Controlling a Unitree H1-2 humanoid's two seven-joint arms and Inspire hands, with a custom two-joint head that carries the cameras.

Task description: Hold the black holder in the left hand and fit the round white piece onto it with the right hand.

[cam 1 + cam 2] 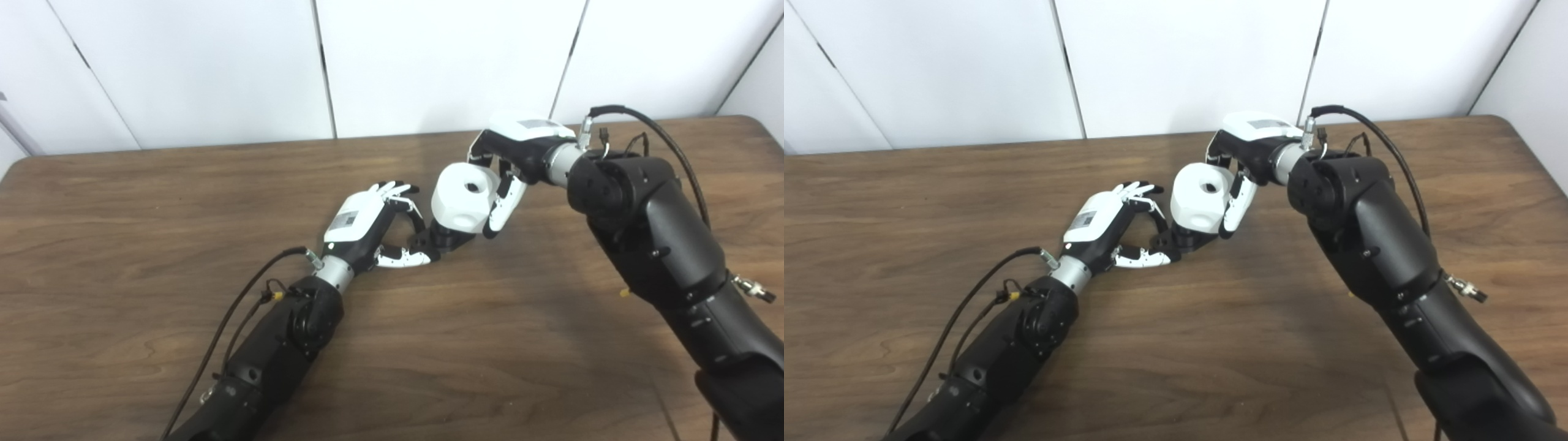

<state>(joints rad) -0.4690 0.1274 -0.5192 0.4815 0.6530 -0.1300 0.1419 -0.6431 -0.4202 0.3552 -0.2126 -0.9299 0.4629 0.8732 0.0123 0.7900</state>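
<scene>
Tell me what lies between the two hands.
Between the left hand and right hand: the white piece atop the black holder, clear in both views.

Supporting surface is a dark brown wood-grain table (153, 202) with rounded far corners, its far edge set against a white panelled wall (202, 67). The black holder (450, 237) stands near the table's middle, and appears to rest on the surface, though contact cannot be confirmed. A small yellow speck (624, 293) shows on the side of the right arm; its nature cannot be determined.
</scene>
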